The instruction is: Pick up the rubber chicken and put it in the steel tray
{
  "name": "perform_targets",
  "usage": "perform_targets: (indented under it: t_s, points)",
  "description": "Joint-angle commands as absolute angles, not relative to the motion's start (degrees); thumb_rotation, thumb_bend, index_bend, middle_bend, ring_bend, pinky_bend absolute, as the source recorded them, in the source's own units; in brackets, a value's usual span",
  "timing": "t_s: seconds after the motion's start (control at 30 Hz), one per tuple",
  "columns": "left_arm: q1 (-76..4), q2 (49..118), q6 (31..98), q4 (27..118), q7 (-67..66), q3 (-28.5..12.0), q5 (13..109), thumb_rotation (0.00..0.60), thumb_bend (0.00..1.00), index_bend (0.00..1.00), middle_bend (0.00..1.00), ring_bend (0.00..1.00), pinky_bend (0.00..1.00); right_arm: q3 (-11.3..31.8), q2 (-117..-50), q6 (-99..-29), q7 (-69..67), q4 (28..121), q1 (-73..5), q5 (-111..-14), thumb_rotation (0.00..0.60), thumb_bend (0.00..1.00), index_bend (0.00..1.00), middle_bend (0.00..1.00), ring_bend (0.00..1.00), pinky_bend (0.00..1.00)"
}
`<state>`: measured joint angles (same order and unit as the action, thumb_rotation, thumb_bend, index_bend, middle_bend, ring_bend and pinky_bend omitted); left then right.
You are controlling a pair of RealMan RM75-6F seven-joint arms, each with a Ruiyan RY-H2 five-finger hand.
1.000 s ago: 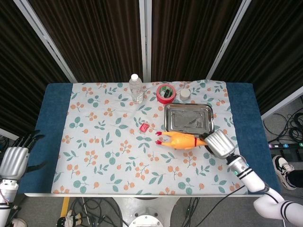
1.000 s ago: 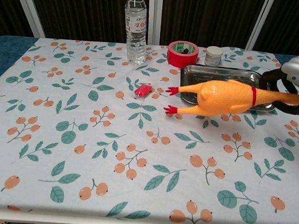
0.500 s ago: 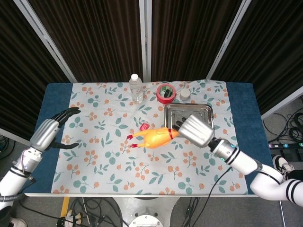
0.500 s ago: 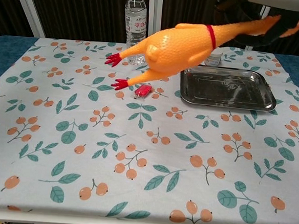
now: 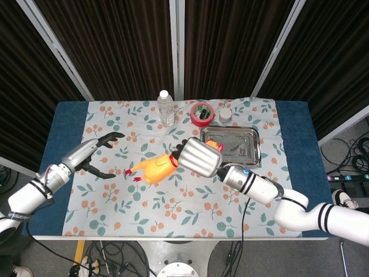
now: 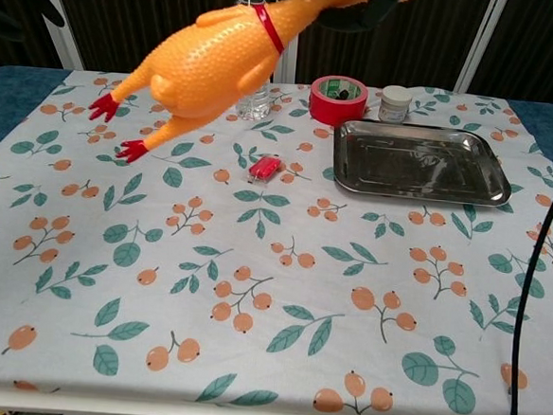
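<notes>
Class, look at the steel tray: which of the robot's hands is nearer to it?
Right. The right hand, holding the rubber chicken, sits by the steel tray's near-left corner; the left hand is open, far across the table.

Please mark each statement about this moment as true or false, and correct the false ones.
1. The right hand holds the rubber chicken above the table. True.
2. The rubber chicken lies inside the steel tray. False: the tray has nothing in it, and the chicken is in the air, left of it.
3. The left hand grips the water bottle. False: its fingers are spread and hold nothing, far from the bottle.
4. The red tape roll lies beyond the tray, near its far left corner. True.
5. A small red object lies on the cloth, left of the tray. True.
</notes>
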<state>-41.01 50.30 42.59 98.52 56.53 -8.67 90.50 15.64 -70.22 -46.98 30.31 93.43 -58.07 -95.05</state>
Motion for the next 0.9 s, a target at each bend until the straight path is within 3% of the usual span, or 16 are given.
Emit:
perform_targets:
  t_s: [0.03, 0.37, 0.9]
  points:
    - [-45.75, 49.04, 36.95, 99.24, 68.82, -7.50, 91.69, 0.600, 0.03, 0.16, 0.17, 0.16, 0.25, 16.40, -71.29, -47.20, 30.82, 92.51, -59.29, -94.41, 0.600, 0.38, 0.95, 0.75, 0.72, 0.98]
    - [-51.94, 50.94, 33.51, 95.00, 85.48, -4.02, 95.92, 0.600, 0.03, 0.16, 0.17, 0.15, 0.25, 18.05, -71.99, -46.15, 33.96, 91.68, -62.46, -91.51, 0.600, 0.38, 0.95, 0.75, 0.72, 0.98]
    - [-57.68, 53.03, 31.67, 93.00, 90.56, 0.24, 96.10, 0.600, 0.03, 0.22, 0.24, 0.20, 0.30, 17.62, -74.95, -46.82, 38.29, 90.15, -65.36, -88.69, 0.600, 0.38, 0.95, 0.75, 0.72, 0.98]
